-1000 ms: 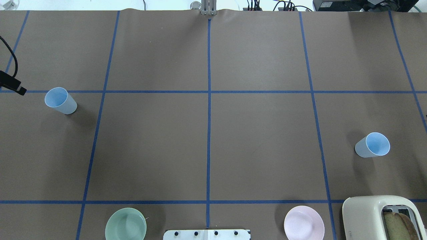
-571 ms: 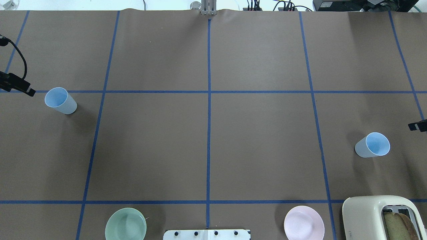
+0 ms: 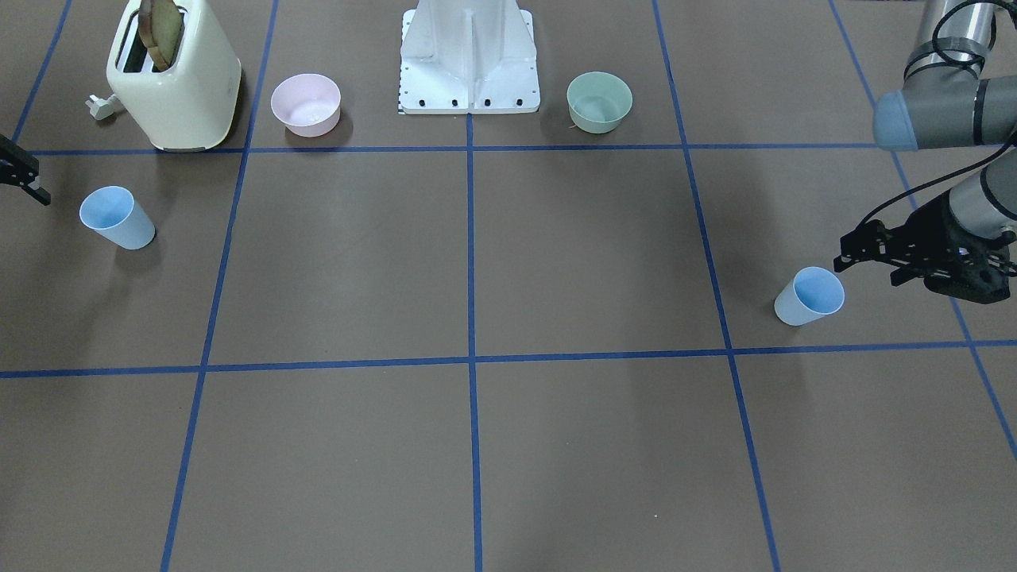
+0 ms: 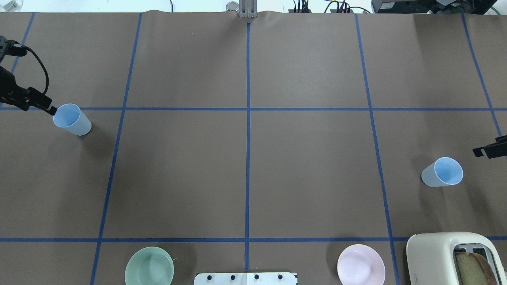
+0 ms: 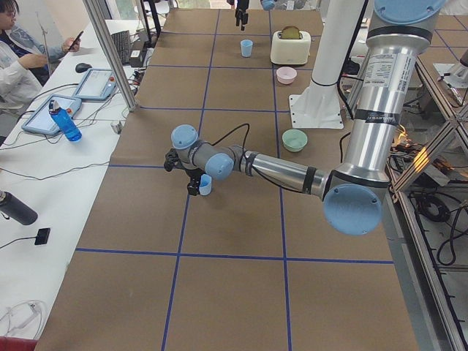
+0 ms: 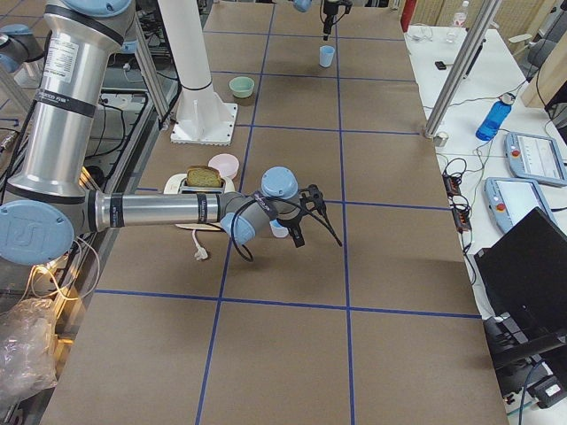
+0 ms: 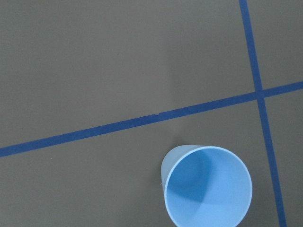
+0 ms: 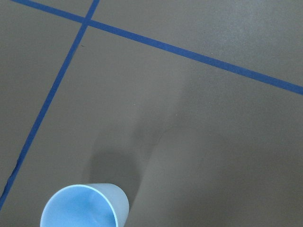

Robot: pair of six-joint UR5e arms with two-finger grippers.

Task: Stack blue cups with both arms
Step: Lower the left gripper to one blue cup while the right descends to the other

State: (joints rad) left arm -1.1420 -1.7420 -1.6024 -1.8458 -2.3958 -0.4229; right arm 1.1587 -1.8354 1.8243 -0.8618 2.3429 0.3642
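Note:
Two pale blue cups stand upright on the brown table. The left cup [image 4: 72,119] is at the far left; it also shows in the front view [image 3: 810,295] and in the left wrist view [image 7: 207,187]. My left gripper [image 4: 50,109] [image 3: 844,254] looks open, with its tip right at that cup's rim on the outer side. The right cup [image 4: 443,173] [image 3: 117,217] [image 8: 83,205] stands at the far right. My right gripper [image 4: 486,149] [image 3: 32,187] looks open. It hovers just beyond and outside that cup, apart from it.
A cream toaster [image 4: 439,257] with bread in it stands at the near right corner. A pink bowl [image 4: 361,264] and a mint-green bowl [image 4: 149,266] flank the white pedestal base [image 4: 245,278]. Blue tape lines grid the table.
My left gripper has moved right, up to the left cup's rim. My right gripper has come in from the right edge toward the right cup. Neither cup has moved.

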